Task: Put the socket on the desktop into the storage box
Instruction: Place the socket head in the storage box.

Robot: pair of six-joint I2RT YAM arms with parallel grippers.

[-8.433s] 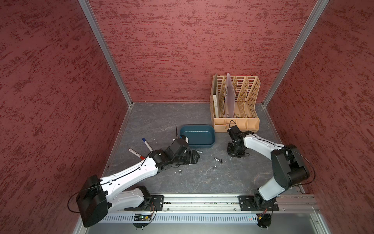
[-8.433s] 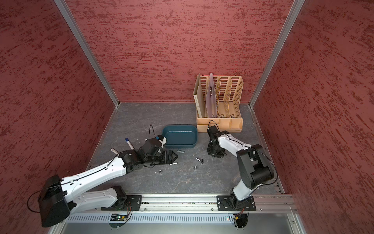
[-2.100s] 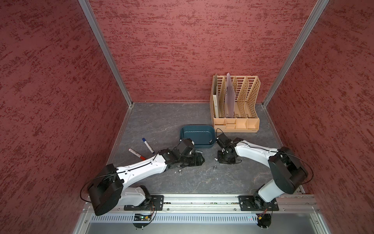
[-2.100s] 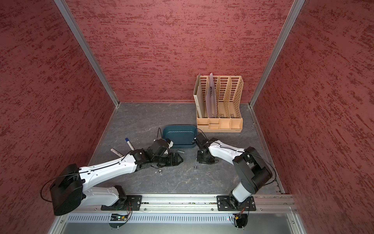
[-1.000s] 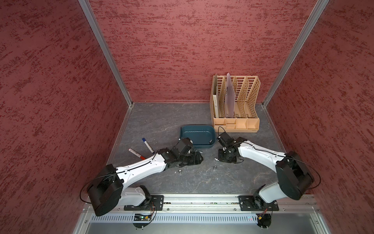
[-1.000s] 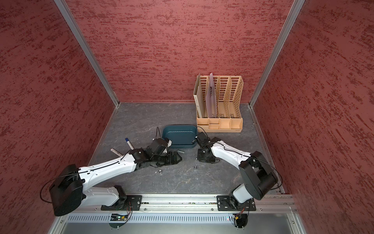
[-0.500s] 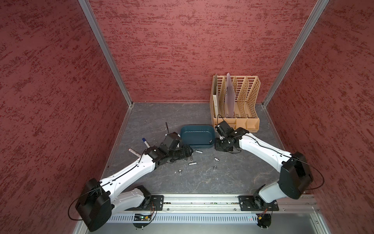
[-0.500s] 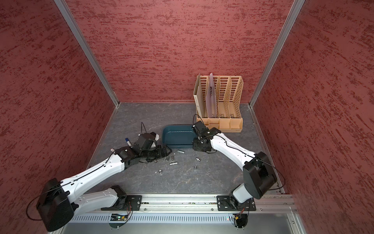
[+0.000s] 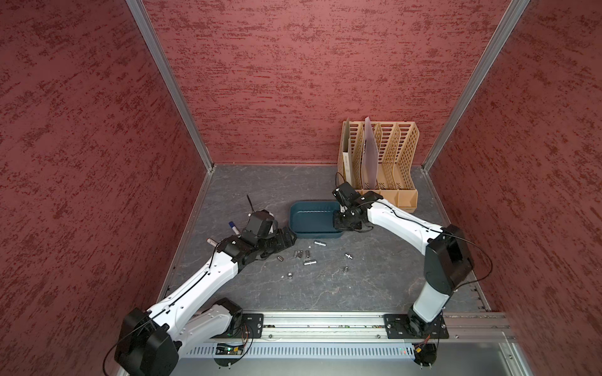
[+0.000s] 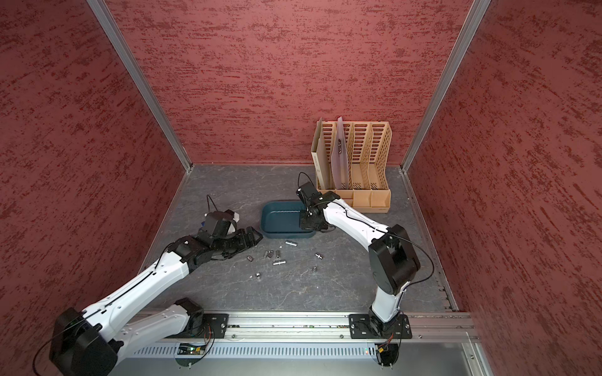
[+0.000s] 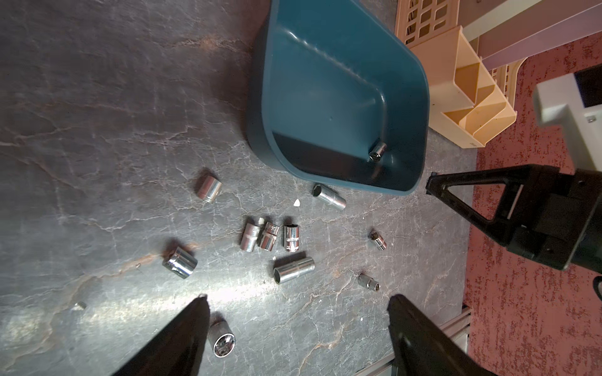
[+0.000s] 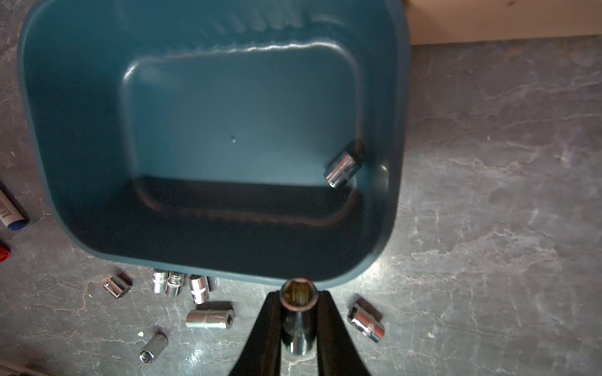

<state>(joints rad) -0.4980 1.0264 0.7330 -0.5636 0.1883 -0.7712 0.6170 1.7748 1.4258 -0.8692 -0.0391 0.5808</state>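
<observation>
left tool (image 11: 298,298): jaws spread wide, holding nothing, above loose sockets (image 11: 293,268) scattered on the counter (image 9: 325,286) | storage box (image 9: 311,218): mid-counter, just beyond the scatter, one small socket (image 12: 342,169) lying inside near an end wall | right tool (image 12: 299,294): clamped on a long socket (image 12: 298,338), at the box's right-hand end

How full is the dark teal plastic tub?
Almost empty: the dark teal plastic tub holds one shiny metal socket, lying near a corner.
</observation>
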